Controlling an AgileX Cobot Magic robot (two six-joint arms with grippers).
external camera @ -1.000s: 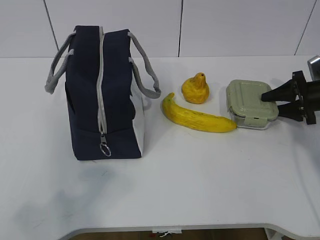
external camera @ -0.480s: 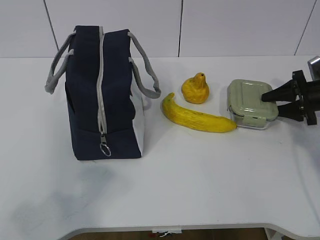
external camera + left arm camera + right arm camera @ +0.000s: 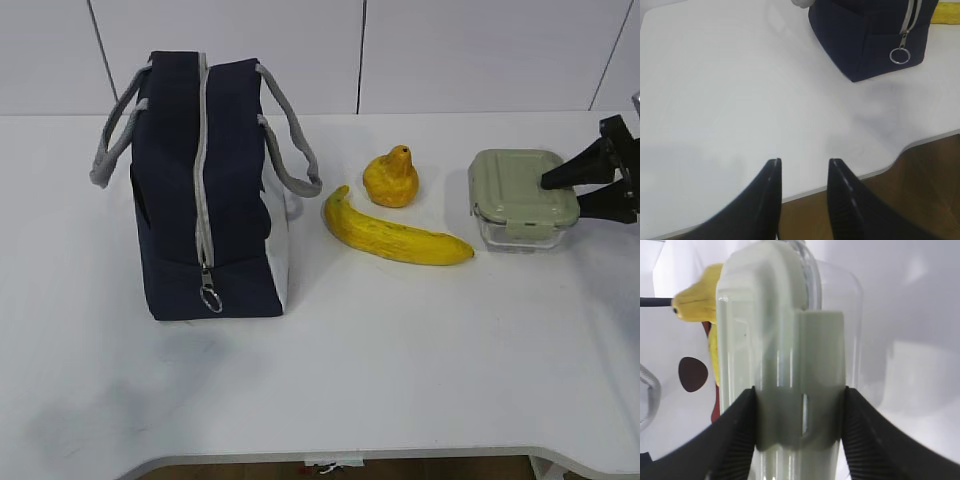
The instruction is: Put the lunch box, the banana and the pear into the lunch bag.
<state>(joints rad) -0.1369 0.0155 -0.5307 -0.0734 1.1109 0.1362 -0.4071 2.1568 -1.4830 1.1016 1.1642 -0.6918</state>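
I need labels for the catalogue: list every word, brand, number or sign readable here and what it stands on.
None can be read.
lunch bag: plain navy fabric, no print visible.
lunch box: plain green lid, no marking visible.
banana and pear: no sticker visible.

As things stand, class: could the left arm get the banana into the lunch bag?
Probably not yet. The lunch bag looks zipped shut, its ring pull hanging at the bottom. The banana lies beyond it, and the left claw hovers empty near the table edge.
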